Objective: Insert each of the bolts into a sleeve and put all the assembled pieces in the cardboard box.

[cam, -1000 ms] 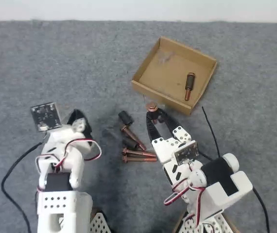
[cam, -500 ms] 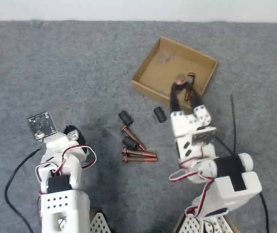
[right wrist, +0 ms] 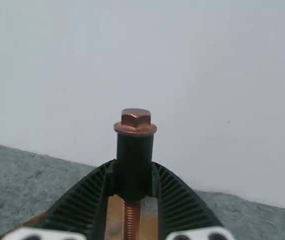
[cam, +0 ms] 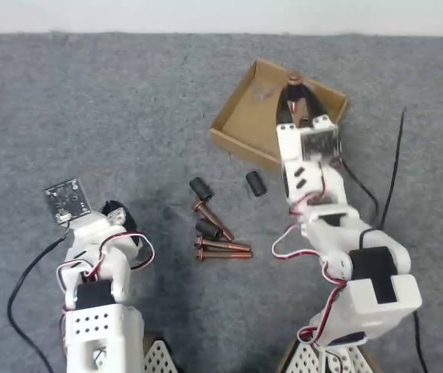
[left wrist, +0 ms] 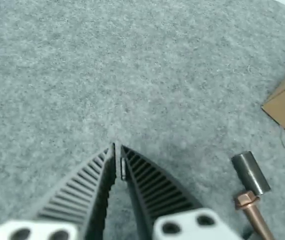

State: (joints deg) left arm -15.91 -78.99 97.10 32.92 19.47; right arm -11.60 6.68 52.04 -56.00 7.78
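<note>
Left tool: the black ribbed left tool hangs low over the grey carpeted surface, fingers pressed together on nothing.
Loose parts: copper-coloured hex-head bolts and short black cylindrical sleeves lie between the arms.
Box: the shallow brown cardboard box sits right of them.
Right tool: the black right tool pinches a black-sleeved copper assembled piece above the box.
Relation: the piece's long axis runs upright across the fingers, head pointing up. The box floor is well beneath, so the piece must be lowered before letting go.
</note>
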